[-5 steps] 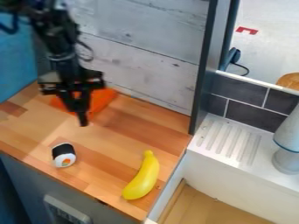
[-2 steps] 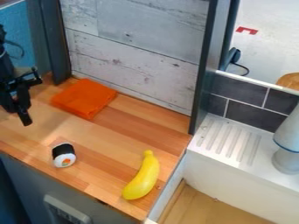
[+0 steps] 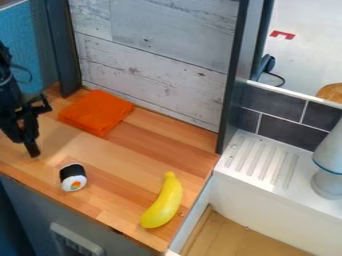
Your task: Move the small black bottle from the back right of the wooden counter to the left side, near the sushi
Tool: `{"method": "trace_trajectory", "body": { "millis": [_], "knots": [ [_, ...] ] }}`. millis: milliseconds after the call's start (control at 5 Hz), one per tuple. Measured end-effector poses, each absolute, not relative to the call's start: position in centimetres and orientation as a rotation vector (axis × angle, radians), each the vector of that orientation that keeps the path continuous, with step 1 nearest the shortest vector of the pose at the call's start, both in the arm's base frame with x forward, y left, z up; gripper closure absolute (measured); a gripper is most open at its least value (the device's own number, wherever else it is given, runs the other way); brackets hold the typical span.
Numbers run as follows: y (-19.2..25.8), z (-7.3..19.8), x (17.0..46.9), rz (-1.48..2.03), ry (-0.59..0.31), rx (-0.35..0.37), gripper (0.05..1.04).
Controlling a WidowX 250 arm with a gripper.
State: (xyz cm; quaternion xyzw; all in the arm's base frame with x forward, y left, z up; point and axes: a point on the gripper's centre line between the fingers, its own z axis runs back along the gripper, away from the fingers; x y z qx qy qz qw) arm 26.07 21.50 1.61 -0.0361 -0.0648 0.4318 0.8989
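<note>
The black gripper (image 3: 31,148) hangs at the left edge of the camera view, low over the wooden counter, up and left of the sushi roll. Its jaws are partly apart. The sushi roll (image 3: 73,177), black and white with an orange spot on its end, lies at the counter's left front. An orange folded cloth (image 3: 97,112) lies flat at the back, right of the gripper. Near the counter's right front is a yellow banana (image 3: 162,202), lying at a slant.
The wooden counter (image 3: 147,150) has a whitewashed plank wall (image 3: 150,65) behind it. To the right stand a dark post (image 3: 232,80), a white sink with a ridged drainboard (image 3: 264,160), and a grey-white object (image 3: 328,170) on its ledge.
From above the orange cloth, the gripper has swung left to the view's edge, then come slightly lower and nearer the front. The cloth, sushi roll and banana have stayed put.
</note>
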Motion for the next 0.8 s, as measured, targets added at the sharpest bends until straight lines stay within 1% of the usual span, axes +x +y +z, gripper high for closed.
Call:
{"method": "trace_trajectory", "body": {
  "millis": [200, 600, 800],
  "knots": [
    [21.54, 0.99, 26.16, 0.893, -0.131, -0.074, 0.738],
    [21.9, 1.02, 26.22, 0.89, -0.141, -0.049, 0.738],
    [22.04, 1.02, 26.21, 0.895, -0.144, -0.041, 0.665]
  ]
}}
